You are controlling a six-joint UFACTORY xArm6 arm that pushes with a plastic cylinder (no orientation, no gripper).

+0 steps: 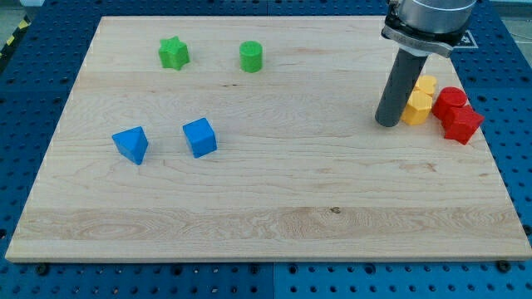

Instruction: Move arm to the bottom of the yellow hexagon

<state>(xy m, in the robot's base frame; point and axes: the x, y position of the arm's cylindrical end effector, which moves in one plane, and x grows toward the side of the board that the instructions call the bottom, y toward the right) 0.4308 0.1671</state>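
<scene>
Two yellow blocks sit at the board's right side. The nearer one (pixel 418 108) looks like the yellow hexagon; the other yellow block (pixel 426 85) is just above it, its shape unclear. My tip (pixel 386 123) rests on the board just left of the yellow hexagon, touching or nearly touching its left side, level with its lower edge. The rod rises from there to the arm's body at the view's top right.
Two red blocks (pixel 451 101) (pixel 462 124) sit right of the yellow ones near the board's right edge. A green star (pixel 174 53) and green cylinder (pixel 251 56) lie at the top left. A blue triangular block (pixel 131 144) and blue cube (pixel 200 136) lie at the left.
</scene>
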